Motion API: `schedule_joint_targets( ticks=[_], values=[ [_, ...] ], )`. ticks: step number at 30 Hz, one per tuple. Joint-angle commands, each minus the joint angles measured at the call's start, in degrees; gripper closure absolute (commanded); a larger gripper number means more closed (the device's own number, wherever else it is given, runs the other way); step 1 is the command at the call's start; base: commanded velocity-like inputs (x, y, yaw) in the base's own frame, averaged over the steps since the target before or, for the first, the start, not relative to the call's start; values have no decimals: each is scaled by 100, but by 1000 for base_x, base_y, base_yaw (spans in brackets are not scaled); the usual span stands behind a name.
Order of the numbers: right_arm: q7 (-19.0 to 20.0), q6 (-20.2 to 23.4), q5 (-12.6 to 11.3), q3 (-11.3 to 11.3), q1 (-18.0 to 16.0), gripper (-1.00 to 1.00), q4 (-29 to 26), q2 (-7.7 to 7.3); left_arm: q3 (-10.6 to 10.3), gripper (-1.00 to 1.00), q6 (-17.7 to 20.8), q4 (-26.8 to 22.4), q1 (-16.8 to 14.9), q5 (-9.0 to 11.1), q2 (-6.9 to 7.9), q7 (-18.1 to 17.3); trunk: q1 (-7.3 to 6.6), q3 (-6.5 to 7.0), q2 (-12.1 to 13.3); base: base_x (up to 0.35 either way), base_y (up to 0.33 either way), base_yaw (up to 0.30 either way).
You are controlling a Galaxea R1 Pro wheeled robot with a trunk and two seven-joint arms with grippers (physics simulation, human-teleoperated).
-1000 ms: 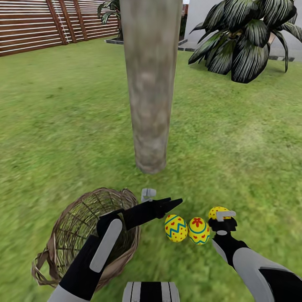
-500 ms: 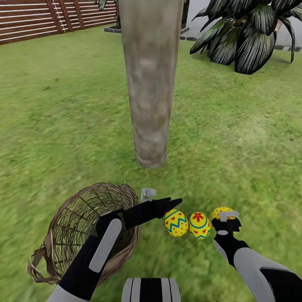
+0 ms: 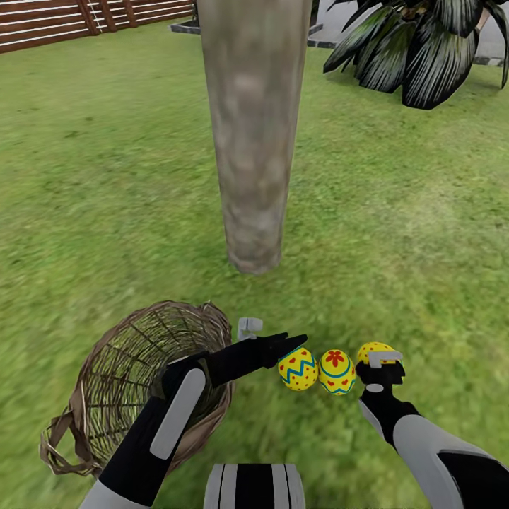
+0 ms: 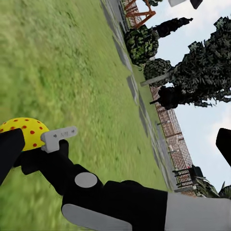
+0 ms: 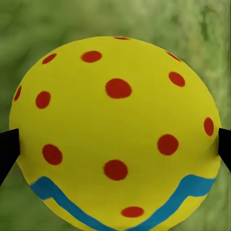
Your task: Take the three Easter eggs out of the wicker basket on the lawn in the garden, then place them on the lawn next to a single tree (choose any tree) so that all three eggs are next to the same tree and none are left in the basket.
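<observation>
Basket (image 3: 127,382) holds no eggs; two eggs (image 3: 336,371) on lawn (image 3: 106,177), one in right gripper.

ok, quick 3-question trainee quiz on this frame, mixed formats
1. True or false: the wicker basket holds an egg.
2. Which gripper is around the dotted egg? A) left gripper B) right gripper C) neither
3. Fill in: two eggs, the zigzag egg and the flower egg, lie on the lawn in front of the ____.

Key: 1 false; 2 B; 3 tree.
</observation>
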Motion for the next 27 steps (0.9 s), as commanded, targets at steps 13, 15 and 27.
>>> schedule_joint_targets(
  ticks=[13, 15, 27],
  values=[
    [-20, -17, 31, -49, -56, 100, -6, -46, 4, -100, 41, -1, -3, 33, -2, 3, 28, -247, -16, 0, 0, 0],
    [-20, -17, 33, -49, -56, 100, -10, -47, 4, -100, 41, -1, -2, 33, -2, 3, 33, -291, -19, 0, 0, 0],
    [-12, -7, 24, -56, -73, 100, -214, -116, 4, -100, 41, 0, -2, 33, 7, 3, 46, -402, -25, 0, 0, 0]
  ],
)
